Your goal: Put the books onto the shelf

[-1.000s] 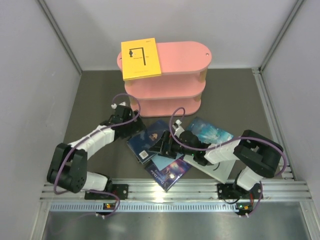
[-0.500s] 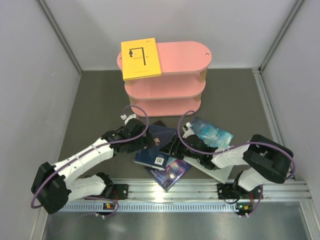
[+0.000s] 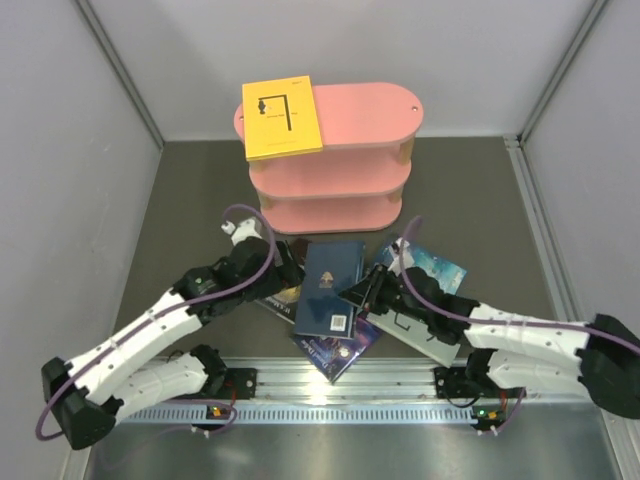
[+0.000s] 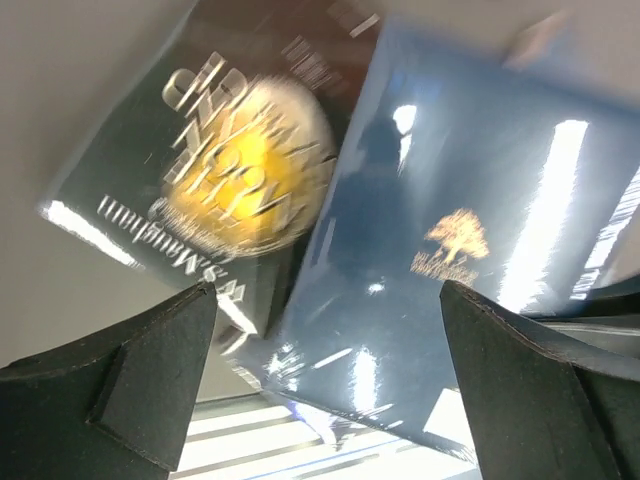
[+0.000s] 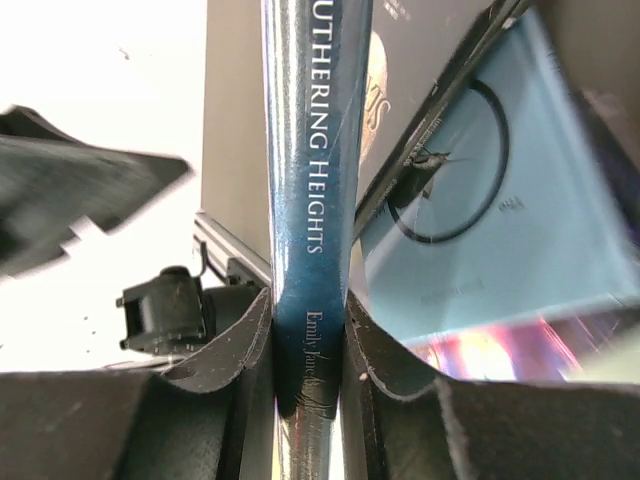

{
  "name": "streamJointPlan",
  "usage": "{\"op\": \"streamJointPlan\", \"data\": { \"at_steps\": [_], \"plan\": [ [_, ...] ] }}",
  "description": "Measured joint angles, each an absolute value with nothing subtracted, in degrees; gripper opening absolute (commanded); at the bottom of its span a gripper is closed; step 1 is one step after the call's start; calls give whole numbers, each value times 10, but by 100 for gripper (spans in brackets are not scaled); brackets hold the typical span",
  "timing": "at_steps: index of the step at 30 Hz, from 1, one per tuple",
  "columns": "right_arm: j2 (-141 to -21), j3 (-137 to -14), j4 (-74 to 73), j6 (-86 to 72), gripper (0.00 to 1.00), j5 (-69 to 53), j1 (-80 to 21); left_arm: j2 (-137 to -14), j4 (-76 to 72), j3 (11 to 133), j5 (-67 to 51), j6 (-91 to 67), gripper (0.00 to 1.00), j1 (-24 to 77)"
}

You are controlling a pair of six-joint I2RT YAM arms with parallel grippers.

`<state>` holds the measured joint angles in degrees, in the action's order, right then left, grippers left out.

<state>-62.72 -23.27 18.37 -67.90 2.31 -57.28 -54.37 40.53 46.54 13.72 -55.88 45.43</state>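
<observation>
A: Where's the navy book (image 3: 330, 288)?
B: Middle of the top view, just below the shelf (image 3: 370, 112), held up above other books. The right gripper (image 3: 363, 290) has it by its right edge. In the right wrist view the spine sits squeezed between both pads (image 5: 240, 345).
A: And the left gripper (image 3: 288, 274)?
B: Jaws wide apart, nothing between them. Its camera looks past the two fingers (image 4: 120, 390) at the black book (image 4: 230, 170) with the gold moon, upper left, and the navy cover on the right, overlapping it.
A: Is it touching either one?
B: Can't tell, because that view is blurred.
A: What's on the shelf?
B: A yellow book (image 3: 282, 118), flat on the top board at its left end, overhanging the edge.
A: And the rest?
B: On the table (image 3: 200, 190) in front of the shelf. The teal book (image 3: 432, 264) is right of centre, partly under the right arm (image 3: 520, 340). The purple book (image 3: 342, 350) is lowest in the frame, near the rail (image 3: 350, 380). A pale book (image 3: 425, 342) shows beneath the same arm. A light blue book (image 5: 500, 240) fills the right side of the right wrist view, behind the navy spine.
</observation>
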Motion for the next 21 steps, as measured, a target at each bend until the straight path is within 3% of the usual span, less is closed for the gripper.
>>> {"op": "streamJointPlan", "data": {
  "at_steps": [9,21],
  "plan": [
    [-377,-248,-10,-640,0,49,-573,-378,322,484,99,-538,99,454],
    [-326,-283,21,-665,0,-4,-573,-426,205,448,-42,-531,99,454]
  ]
}}
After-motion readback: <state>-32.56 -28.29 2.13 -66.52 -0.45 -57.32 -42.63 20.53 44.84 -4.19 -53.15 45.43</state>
